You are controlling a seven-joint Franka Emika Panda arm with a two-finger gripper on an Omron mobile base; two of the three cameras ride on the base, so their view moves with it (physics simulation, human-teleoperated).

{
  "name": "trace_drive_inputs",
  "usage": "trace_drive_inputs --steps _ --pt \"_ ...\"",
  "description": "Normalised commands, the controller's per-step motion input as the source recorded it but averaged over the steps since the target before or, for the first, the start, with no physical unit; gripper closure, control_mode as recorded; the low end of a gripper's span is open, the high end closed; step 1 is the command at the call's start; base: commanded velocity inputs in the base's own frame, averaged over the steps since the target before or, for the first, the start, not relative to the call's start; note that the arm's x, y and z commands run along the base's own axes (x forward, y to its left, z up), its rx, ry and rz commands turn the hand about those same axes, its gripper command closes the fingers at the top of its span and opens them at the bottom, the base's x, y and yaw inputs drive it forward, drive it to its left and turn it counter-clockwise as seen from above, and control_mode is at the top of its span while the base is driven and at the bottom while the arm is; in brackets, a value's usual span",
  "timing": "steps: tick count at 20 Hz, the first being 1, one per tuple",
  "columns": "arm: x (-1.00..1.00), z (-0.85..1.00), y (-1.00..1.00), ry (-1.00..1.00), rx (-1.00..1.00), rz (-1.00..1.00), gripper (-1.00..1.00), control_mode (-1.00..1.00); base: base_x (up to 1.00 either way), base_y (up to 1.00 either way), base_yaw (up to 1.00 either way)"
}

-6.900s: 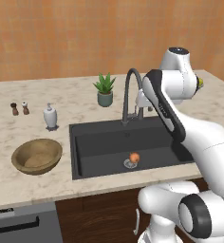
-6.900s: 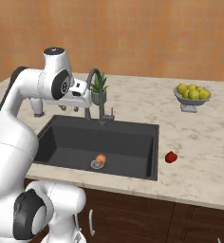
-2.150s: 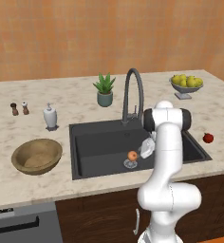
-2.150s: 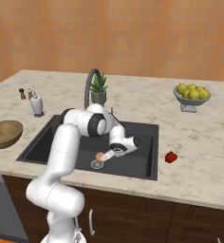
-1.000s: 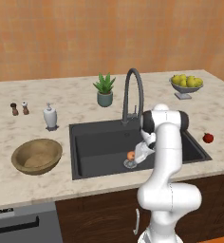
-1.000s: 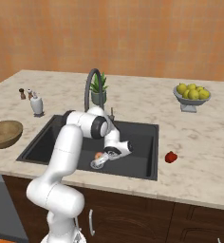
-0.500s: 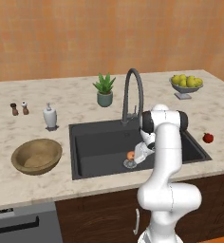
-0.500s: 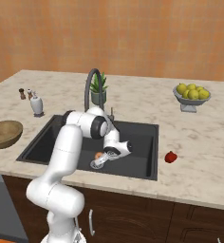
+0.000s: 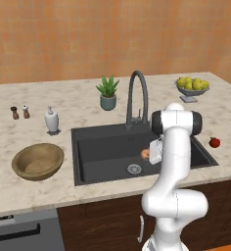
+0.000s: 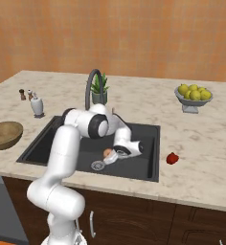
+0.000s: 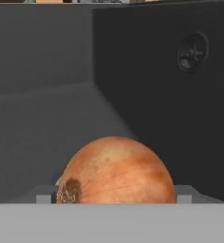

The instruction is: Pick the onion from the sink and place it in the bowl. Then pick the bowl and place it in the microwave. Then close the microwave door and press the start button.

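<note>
Reaching down into the sink (image 9: 103, 147), the gripper (image 10: 111, 155) is seen clenched around the onion (image 11: 116, 172), which is held just above the steel drain (image 10: 98, 165). The bowl (image 9: 37, 161) sits on the counter (image 9: 49, 193), well apart to the left.

My bench (image 9: 88, 191) is pale speckled stone with the black sink (image 9: 103, 169) let into its middle. Left of the sink, near the front edge, sits the wooden bowl (image 9: 37, 161). Behind it stand a white soap bottle (image 9: 52, 120) and, toward the back left corner, two small shakers (image 9: 19, 112). A potted plant (image 9: 107, 93) stands behind the sink beside the faucet (image 9: 137, 98). At the right end sit a grey bowl of yellow-green fruit (image 9: 191, 87) and a small red fruit (image 9: 215, 142).
</note>
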Motion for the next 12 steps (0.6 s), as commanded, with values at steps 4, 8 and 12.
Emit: trace_drive_inputs --steps 4,8,12 --pt "-0.51 0.98 -0.32 -0.05 0.0 -0.12 1.0 -1.0 0.0 0.0 0.0" --pt "-0.71 1.0 -0.27 -0.05 0.0 -0.13 1.0 -1.0 0.0 0.0 0.0" --pt "-0.88 1.0 -0.15 -0.04 0.0 -0.15 1.0 -1.0 0.0 0.0 0.0"
